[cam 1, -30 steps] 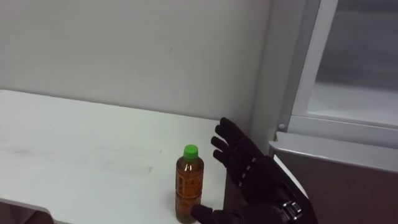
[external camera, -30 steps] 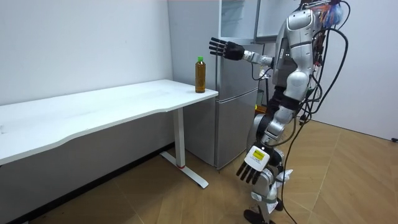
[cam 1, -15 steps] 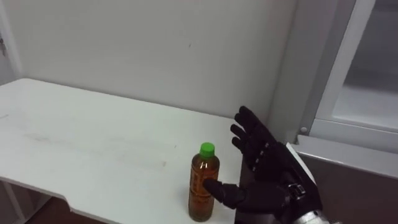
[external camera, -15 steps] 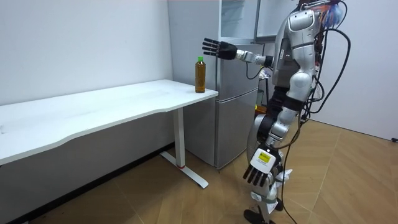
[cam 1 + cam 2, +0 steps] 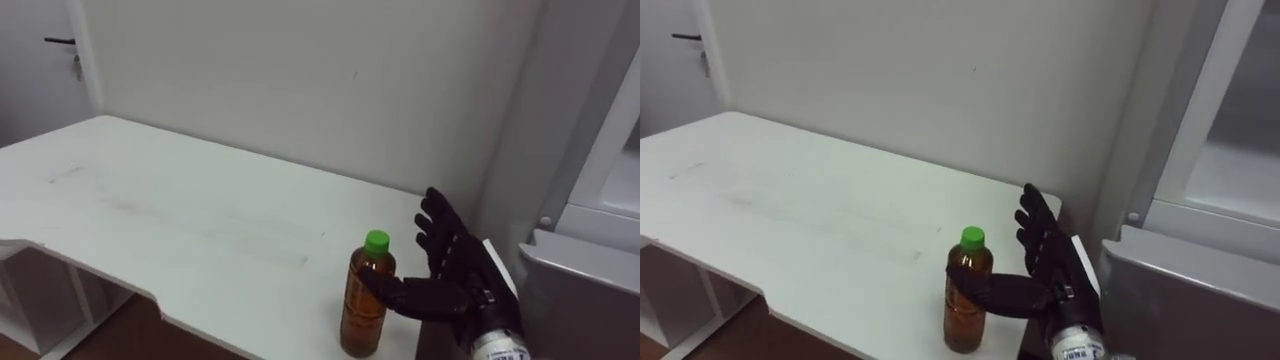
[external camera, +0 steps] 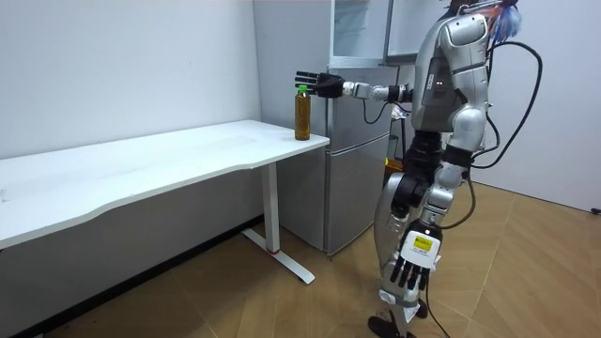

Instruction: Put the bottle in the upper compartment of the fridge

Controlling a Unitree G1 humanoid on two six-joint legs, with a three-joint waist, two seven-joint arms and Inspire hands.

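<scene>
Just short of a grasp, the right robot hand (image 5: 450, 280), fingers spread wide, sits between the fridge (image 5: 580, 290) and the upright bottle (image 5: 366, 295), thumb reaching across the bottle's front. The bottle stands on the tabletop (image 5: 180, 220) at the end nearest the fridge. The left robot hand (image 6: 410, 272) hangs relaxed.

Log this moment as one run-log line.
phase: reach | bottle: upright on table, not gripped | right hand: open, thumb before bottle, fingers beside it | left hand: open, hanging low
</scene>
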